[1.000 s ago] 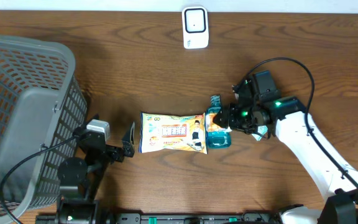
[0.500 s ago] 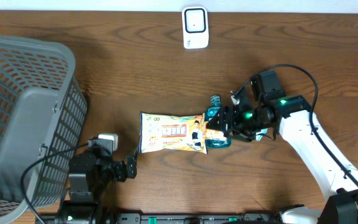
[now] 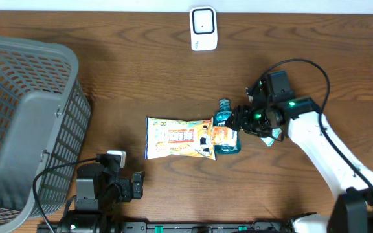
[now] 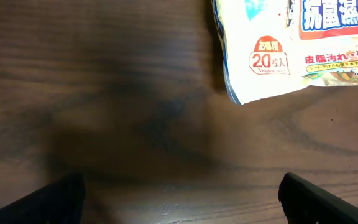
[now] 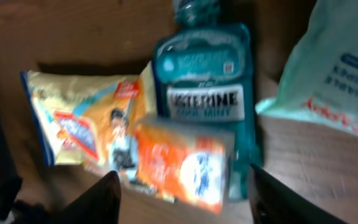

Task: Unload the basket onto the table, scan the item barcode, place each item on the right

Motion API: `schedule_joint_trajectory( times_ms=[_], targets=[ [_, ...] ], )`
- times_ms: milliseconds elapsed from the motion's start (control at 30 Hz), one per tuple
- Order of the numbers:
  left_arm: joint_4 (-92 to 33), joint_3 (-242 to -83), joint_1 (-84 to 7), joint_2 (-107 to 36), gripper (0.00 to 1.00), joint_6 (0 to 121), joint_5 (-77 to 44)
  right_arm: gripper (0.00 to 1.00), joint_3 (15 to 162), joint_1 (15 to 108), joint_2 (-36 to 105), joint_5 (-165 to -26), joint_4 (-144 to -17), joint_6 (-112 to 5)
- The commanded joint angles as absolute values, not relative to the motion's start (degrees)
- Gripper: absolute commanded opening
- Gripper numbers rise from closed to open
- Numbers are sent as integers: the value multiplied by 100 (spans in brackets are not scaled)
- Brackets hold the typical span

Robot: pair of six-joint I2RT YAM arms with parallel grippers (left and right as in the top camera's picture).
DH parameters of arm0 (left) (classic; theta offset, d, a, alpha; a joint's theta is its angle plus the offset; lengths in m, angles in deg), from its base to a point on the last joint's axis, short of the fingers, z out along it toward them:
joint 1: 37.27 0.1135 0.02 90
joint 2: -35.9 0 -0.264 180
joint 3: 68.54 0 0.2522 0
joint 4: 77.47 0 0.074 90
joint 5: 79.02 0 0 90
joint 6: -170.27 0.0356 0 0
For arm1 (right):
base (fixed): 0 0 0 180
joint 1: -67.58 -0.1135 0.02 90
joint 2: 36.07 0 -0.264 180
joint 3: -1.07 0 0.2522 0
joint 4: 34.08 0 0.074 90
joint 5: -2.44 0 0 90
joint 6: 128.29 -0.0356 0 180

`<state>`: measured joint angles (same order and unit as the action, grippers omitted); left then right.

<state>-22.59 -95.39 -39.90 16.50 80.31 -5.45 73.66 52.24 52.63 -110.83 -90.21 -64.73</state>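
A yellow wipes packet (image 3: 179, 137) lies flat mid-table. At its right end a teal mouthwash bottle (image 3: 223, 122) lies with an orange box (image 3: 224, 136) on top of it. In the right wrist view the orange box (image 5: 188, 163) sits between the fingertips of my right gripper (image 5: 182, 186), which is open, with a gap on each side. The bottle (image 5: 207, 81) and packet (image 5: 79, 121) lie beyond it. My left gripper (image 4: 182, 202) is wide open over bare wood, with the packet's corner (image 4: 278, 50) ahead of it. No barcode shows clearly.
A white scanner (image 3: 203, 28) stands at the table's back edge. A grey mesh basket (image 3: 24, 123) fills the left side. A white and green pouch (image 5: 334, 81) lies just right of the bottle, under my right arm. My left gripper (image 3: 136, 186) sits near the front edge.
My left arm has drawn back from the packet toward the front edge. My right gripper widened, then narrowed a little around the orange box, shifting slightly right.
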Motion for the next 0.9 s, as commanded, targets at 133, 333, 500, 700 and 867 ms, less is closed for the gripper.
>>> schedule_joint_trajectory(
  times_ms=[133, 333, 500, 700, 867],
  targets=[
    [-2239, -9560, -3977, 1661, 99, 8068, -595, 48, 7368, 5248, 6083, -11128, -8898, -6525],
    [-2239, -9560, -3977, 1661, 99, 8066, -595, 41, 7368, 5248, 6428, -11402, -8848, -6519],
    [-2239, -9560, -3977, 1661, 99, 8068, -595, 26, 7368, 5248, 6551, -11428, -8787, -6521],
    [-2239, -9560, -3977, 1661, 99, 8066, -595, 1, 7370, 5345, 6546, -11974, -8831, -6569],
    [-2239, -9560, -3977, 1661, 99, 8068, -595, 2, 7372, 5797, 6546, -13397, -9615, -6912]
  ],
)
